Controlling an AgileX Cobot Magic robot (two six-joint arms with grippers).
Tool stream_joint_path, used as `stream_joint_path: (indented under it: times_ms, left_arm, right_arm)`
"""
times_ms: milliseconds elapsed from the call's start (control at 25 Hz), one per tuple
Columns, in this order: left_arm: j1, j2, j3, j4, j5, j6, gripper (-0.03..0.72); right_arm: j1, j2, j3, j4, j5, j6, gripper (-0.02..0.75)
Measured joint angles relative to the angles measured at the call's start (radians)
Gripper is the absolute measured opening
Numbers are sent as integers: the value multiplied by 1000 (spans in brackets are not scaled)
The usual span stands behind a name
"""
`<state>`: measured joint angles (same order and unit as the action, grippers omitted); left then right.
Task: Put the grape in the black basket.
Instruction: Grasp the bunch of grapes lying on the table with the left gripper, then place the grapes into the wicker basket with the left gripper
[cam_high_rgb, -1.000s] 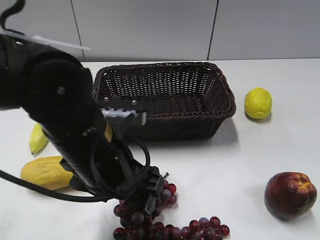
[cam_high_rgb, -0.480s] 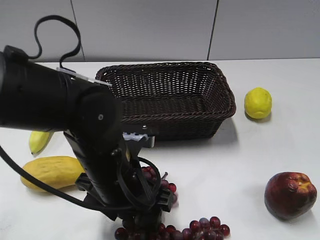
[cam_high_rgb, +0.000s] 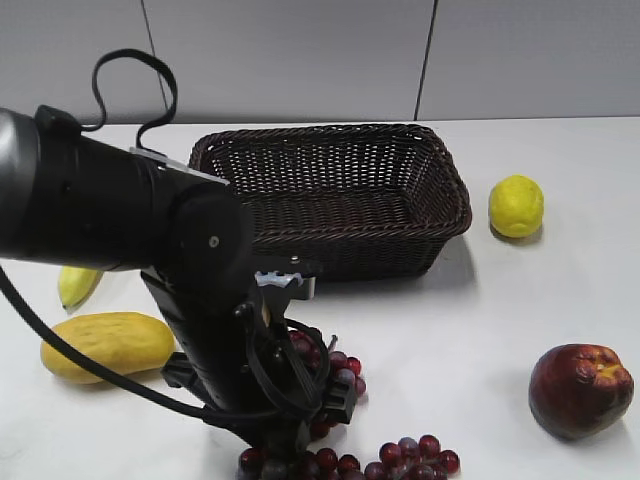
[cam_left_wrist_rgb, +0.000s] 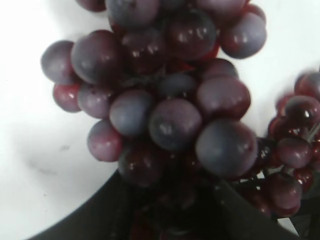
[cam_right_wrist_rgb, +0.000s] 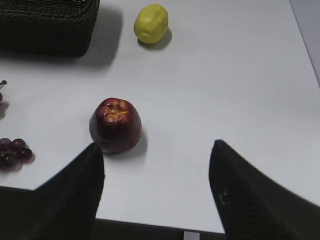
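Observation:
The grape (cam_high_rgb: 345, 378), a bunch of dark red-purple berries, lies on the white table at the front, in front of the black basket (cam_high_rgb: 380, 255). My left gripper (cam_high_rgb: 298, 438) points down into the bunch, and the arm hides much of it. In the left wrist view the grape (cam_left_wrist_rgb: 170, 120) fills the frame and berries sit pressed between the two dark fingers of the left gripper (cam_left_wrist_rgb: 172, 200). My right gripper (cam_right_wrist_rgb: 155, 165) is open and empty above the table's front edge. The tail of the grape (cam_right_wrist_rgb: 12, 150) and a corner of the basket (cam_right_wrist_rgb: 45, 25) show there.
A dark red apple-like fruit (cam_high_rgb: 580, 390) sits at the front right, also in the right wrist view (cam_right_wrist_rgb: 116, 125). A yellow lemon (cam_high_rgb: 516, 205) lies right of the basket. A yellow mango (cam_high_rgb: 105, 345) and a yellow-green fruit (cam_high_rgb: 75, 285) lie at the left.
My left arm has swung forward and lowered onto the bunch, and its fingers now sit among the berries. The bunch has shifted slightly. The other fruits have not moved.

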<state>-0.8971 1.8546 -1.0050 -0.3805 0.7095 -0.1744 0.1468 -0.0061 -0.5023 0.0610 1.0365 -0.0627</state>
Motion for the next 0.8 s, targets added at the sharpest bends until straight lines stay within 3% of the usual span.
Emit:
stream_joint_path:
  times_ms: [280,600,800]
  left_arm:
    - [0,-29,-1,49,1,0,251]
    - [0,-223,-6,195,7,1,186]
    - [0,-335,-82,305,37,6,166]
  right_arm:
    - [0,0,0,0,0,0,499]
    - [0,0,0,0,0,0,499]
    - [0,0,0,0,0,0,499]
